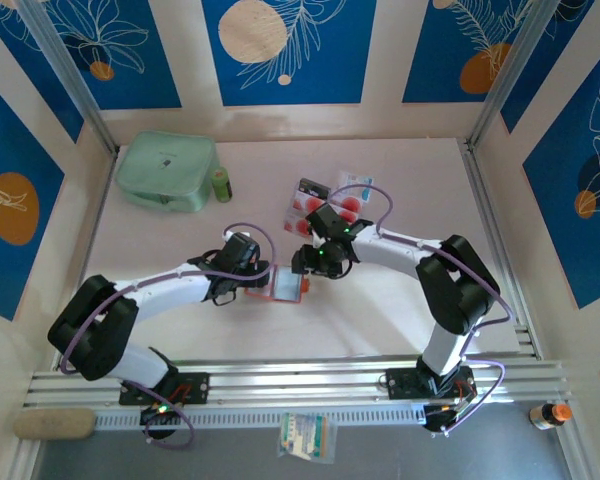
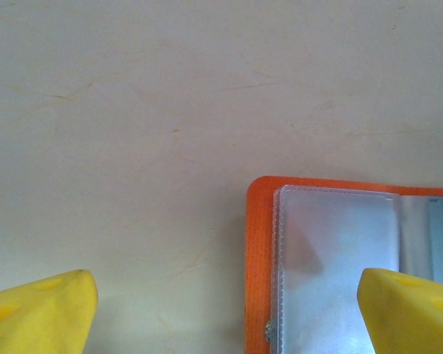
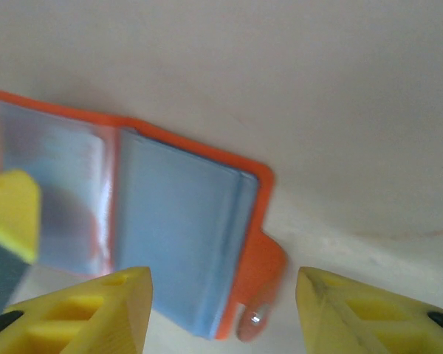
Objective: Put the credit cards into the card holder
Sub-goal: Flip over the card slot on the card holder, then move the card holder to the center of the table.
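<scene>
card holder (image 1: 283,285): lies open, flat | left gripper (image 2: 227,287): wide, empty, straddles its left edge | right gripper (image 3: 223,284): half-spread, empty, above its tab side | credit cards (image 1: 325,203): beyond it, nearer right gripper

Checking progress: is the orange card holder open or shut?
Open: the card holder lies spread on the table, clear sleeves showing inside.

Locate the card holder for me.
In the top view the card holder lies open on the table, near centre, just below the credit cards in the picture.
</scene>
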{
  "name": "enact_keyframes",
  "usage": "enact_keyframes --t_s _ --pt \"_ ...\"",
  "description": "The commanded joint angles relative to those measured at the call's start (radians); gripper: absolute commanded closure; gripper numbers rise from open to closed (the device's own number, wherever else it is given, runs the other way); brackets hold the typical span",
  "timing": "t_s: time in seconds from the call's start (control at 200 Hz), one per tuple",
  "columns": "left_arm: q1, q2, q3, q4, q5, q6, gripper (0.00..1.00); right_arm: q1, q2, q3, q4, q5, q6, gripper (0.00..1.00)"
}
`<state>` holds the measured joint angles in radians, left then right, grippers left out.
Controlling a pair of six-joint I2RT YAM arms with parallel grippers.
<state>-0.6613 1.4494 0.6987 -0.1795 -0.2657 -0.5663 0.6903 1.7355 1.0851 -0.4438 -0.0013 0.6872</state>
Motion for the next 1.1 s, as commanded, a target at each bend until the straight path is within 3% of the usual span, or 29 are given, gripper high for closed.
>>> enact_keyframes --t_s 0.0,0.18,0.35,0.46,0.99,1.095 --pt "0.011 -0.018 0.006 -0.006 0.01 0.01 0.09 0.026 0.021 0.004 -0.071 0.078 -0.055 0.47" --pt "0.011 -0.02 0.01 -0.009 0.016 0.011 0.09 0.035 0.034 -0.016 -0.069 0.089 -0.066 0.56" --pt "0.011 -0.023 0.008 -0.008 0.027 0.014 0.09 0.025 0.022 -0.038 -0.069 0.093 -0.089 0.87" --pt "0.011 -0.026 0.009 -0.006 0.037 0.016 0.09 0.019 0.012 -0.045 -0.079 0.098 -0.115 0.98" --pt "0.012 -0.029 -0.019 0.018 0.077 0.0 0.1 -0.034 -0.06 -0.094 -0.102 0.112 -0.152 0.99" --pt "0.011 -0.027 -0.018 0.022 0.082 -0.001 0.1 -0.038 -0.07 -0.094 -0.1 0.094 -0.157 0.92"
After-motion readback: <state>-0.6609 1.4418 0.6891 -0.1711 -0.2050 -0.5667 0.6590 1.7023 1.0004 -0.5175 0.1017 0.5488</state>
